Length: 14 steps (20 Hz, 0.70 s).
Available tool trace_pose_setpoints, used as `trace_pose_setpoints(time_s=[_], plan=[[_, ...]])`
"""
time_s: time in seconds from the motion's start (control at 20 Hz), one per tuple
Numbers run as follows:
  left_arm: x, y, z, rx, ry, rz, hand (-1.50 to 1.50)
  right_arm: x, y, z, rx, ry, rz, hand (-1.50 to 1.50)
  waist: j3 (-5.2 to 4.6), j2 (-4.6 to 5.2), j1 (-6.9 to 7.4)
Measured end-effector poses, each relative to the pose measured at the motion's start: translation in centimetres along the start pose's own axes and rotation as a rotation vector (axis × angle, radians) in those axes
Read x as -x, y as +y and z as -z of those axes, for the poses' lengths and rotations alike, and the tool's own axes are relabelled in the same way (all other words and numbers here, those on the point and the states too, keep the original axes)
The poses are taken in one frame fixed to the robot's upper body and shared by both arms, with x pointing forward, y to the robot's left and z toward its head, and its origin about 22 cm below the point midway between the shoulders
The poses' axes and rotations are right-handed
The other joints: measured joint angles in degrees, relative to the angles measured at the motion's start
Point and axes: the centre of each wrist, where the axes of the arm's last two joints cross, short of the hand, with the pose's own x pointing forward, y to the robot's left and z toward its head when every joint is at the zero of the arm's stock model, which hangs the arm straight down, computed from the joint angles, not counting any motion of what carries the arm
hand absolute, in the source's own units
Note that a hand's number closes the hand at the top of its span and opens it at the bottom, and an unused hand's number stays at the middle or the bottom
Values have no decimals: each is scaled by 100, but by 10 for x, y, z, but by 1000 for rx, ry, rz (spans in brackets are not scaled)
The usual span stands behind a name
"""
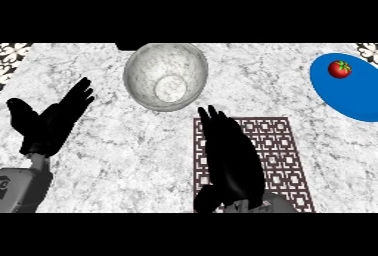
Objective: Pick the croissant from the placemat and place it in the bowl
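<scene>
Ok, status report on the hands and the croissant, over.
Left hand open, resting left. Right hand open over placemat. Croissant not visible. Bowl empty; nothing between it and the right hand.

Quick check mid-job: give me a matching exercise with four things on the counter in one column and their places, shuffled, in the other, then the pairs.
Things:
1. bowl
2. tomato
3. placemat
4. left hand

Places:
A. on the blue plate, far right
B. open at the view's left
C. top centre of the counter
D. under the right hand

Pairs: 1-C, 2-A, 3-D, 4-B
</scene>
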Motion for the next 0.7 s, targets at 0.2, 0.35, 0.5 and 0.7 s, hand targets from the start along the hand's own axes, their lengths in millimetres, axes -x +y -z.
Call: trace_pose_setpoints(time_s=[0.2, 0.35, 0.5, 0.7], plan=[[1, 4, -5, 2, 0, 2, 0, 3, 3, 7, -29, 27, -35, -150, 2, -6, -2], [1, 1, -6, 0, 4, 1, 0, 7, 4, 11, -46, 52, -51, -150, 4, -8, -13], [1, 2, -5, 2, 4, -1, 0, 8, 7, 12, -52, 69, -63, -150, 5, -6, -25], [4, 2, -5, -1, 5, -7, 0, 8, 6, 18, -61, 87, -74, -150, 6, -1, -17]])
